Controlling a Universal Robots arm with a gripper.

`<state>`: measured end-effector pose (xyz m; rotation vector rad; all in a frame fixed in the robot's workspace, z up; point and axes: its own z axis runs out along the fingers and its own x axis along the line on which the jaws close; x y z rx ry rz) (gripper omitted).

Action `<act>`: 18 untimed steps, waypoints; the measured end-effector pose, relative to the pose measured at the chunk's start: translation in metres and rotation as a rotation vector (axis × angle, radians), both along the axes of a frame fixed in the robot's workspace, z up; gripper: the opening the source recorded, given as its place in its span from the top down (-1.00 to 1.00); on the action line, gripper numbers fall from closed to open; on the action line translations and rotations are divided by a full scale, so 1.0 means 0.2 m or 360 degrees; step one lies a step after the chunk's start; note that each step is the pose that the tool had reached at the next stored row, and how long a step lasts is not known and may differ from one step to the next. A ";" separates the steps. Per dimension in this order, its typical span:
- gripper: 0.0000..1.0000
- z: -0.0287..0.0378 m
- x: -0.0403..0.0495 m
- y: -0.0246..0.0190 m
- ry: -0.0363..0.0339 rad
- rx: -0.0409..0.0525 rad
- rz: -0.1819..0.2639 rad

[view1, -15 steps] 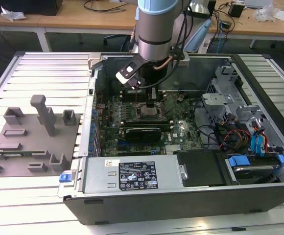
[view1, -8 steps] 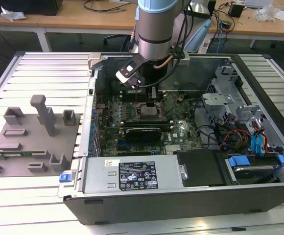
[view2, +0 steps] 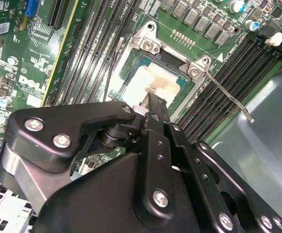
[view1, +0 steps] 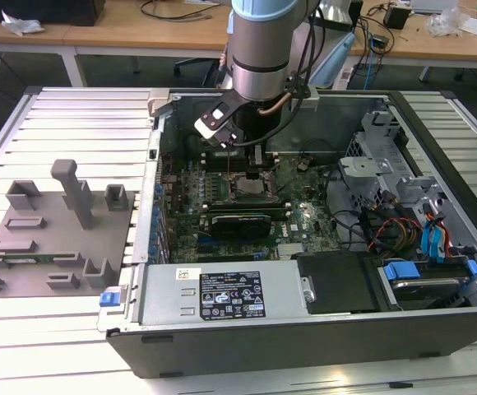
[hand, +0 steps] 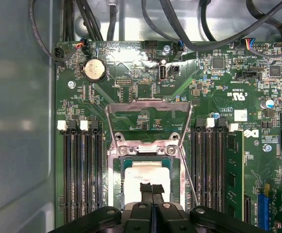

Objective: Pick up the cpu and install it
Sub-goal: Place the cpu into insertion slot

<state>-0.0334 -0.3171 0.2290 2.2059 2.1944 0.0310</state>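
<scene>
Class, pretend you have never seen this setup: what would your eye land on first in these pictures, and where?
A big silver robot arm reaching down into an open computer case dominates the middle of the exterior view. In the first wrist view its black gripper, jaws together, hangs just over the silvery cpu set into the green motherboard.

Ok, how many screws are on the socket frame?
4, two on each of two opposite edges of the frame: one screw toward the case wall, the other toward the installed memory stick. The gripper may hide more.
</scene>
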 end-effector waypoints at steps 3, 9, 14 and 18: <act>0.79 0.000 0.000 0.000 0.0000 0.0000 0.0000; 0.79 0.003 0.000 0.001 0.0000 0.0000 0.0000; 0.79 0.034 0.000 0.000 0.0000 0.0000 0.0000; 0.79 0.050 0.000 0.001 0.0000 0.0001 0.0000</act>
